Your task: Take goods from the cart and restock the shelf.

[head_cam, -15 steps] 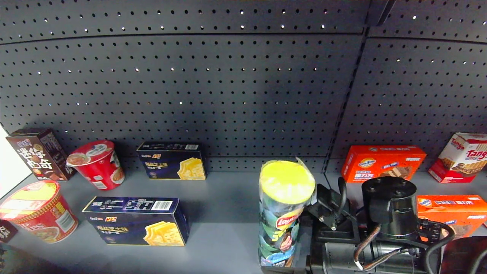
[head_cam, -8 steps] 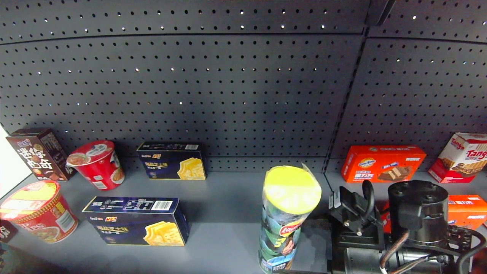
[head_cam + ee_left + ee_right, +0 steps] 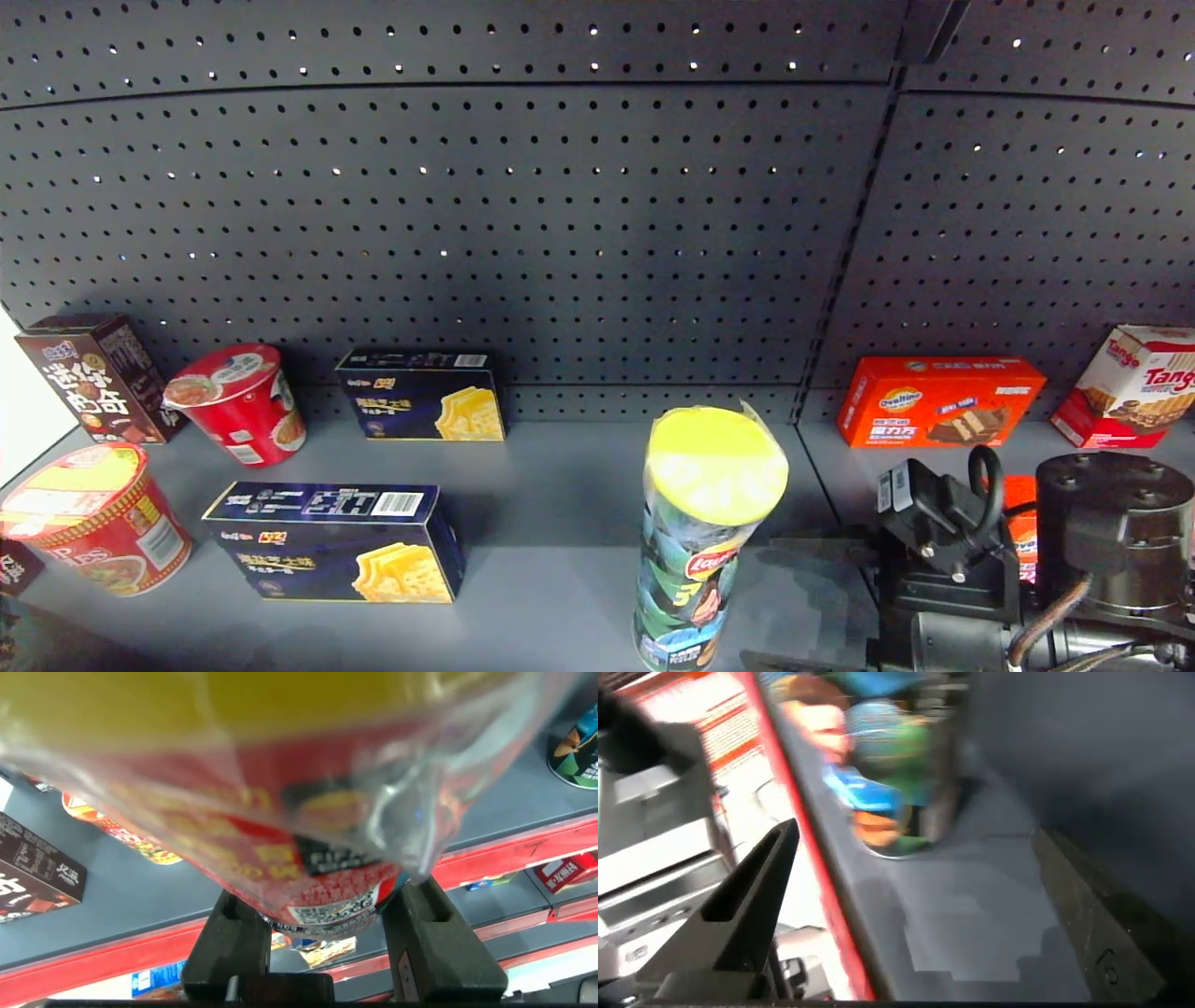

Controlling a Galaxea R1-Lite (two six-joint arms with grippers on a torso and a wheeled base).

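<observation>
My right jaws are spread wide. The tall chip tube (image 3: 707, 551) with a yellow lid (image 3: 717, 464) stands upright on the grey shelf (image 3: 560, 485) just beyond their tips, its Lay's label readable. My left jaws pinch what looks like a red noodle cup (image 3: 308, 849) in crinkled clear film (image 3: 420, 812), its print too smeared to read.

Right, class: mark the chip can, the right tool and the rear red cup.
chip can (image 3: 717, 464), head view, yellow lid.
right tool (image 3: 915, 833), right wrist view, midway between fingertips.
rear red cup (image 3: 241, 406), head view, side wall.
</observation>
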